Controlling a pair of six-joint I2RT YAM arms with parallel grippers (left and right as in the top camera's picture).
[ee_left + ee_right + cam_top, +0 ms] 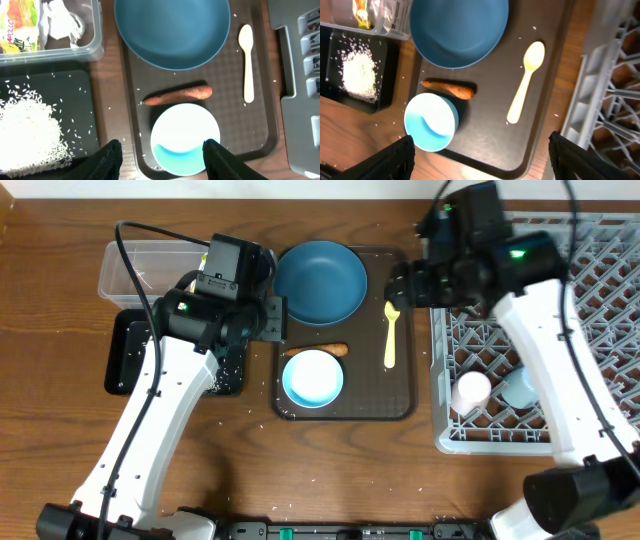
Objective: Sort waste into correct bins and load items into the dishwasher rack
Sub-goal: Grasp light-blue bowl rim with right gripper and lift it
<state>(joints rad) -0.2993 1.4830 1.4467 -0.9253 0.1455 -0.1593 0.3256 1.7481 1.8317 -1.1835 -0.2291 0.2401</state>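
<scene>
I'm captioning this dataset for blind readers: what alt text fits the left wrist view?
The open left gripper hangs over a small pale blue bowl on a dark brown tray, with a carrot, large dark blue bowl and yellow spoon beyond. Beside it: rice in a black tray, wrapper in a clear tub.

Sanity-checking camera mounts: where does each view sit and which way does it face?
Overhead: fixed above the table, looking straight down; white left arm and right arm show, dark brown serving tray between them.
Left wrist: on the left arm, looking down at the small pale blue bowl; left gripper open at bottom edge.
Right wrist: on the right arm, looking down at the tray beside the grey lattice rack; right gripper open at bottom corners.
Shared: large dark blue bowl, orange carrot, pale yellow spoon in all three.
</scene>
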